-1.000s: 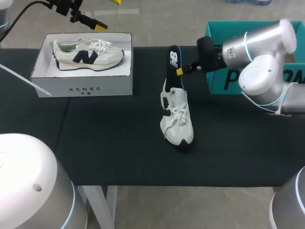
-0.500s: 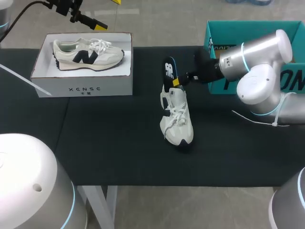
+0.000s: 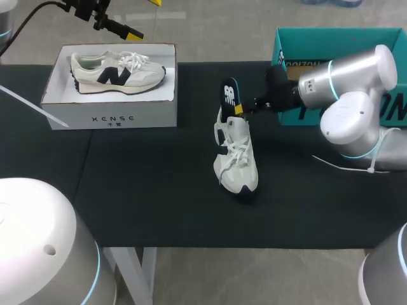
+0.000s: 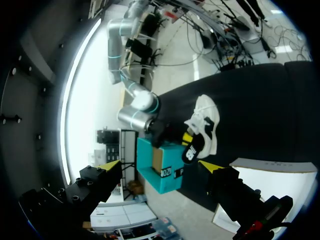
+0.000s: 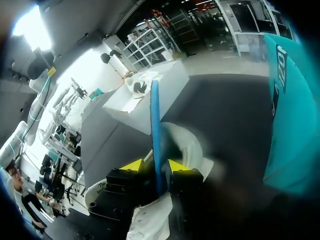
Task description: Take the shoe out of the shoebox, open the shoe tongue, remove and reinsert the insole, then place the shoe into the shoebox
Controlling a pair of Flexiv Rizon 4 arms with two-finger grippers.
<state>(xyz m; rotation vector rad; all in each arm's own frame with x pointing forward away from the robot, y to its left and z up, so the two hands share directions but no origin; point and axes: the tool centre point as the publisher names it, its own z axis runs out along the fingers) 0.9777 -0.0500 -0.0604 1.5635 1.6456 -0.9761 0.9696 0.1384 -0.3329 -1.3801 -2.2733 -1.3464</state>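
A white sneaker (image 3: 236,159) lies on the black table, toe toward me. A dark insole (image 3: 229,94) with a blue edge stands upright at its heel opening, lower end in the shoe. My right gripper (image 3: 240,108) holds the insole near the heel. In the right wrist view the insole (image 5: 156,125) runs edge-on between the yellow tips of the right gripper (image 5: 157,167), fingers close on both sides, the sneaker (image 5: 187,145) just beyond. My left gripper (image 3: 145,18) hangs open above the white shoebox (image 3: 114,117). Nothing sits between the tips of the left gripper (image 4: 160,165).
A second white sneaker (image 3: 117,71) with a dark logo lies inside the white shoebox. A teal box (image 3: 337,38) stands at the back right, behind my right arm. Black table surface stretches in front of and left of the loose sneaker.
My right gripper brought the insole down and left to the sneaker's heel, then shifted slightly right. The left arm and the boxed shoe stayed put.
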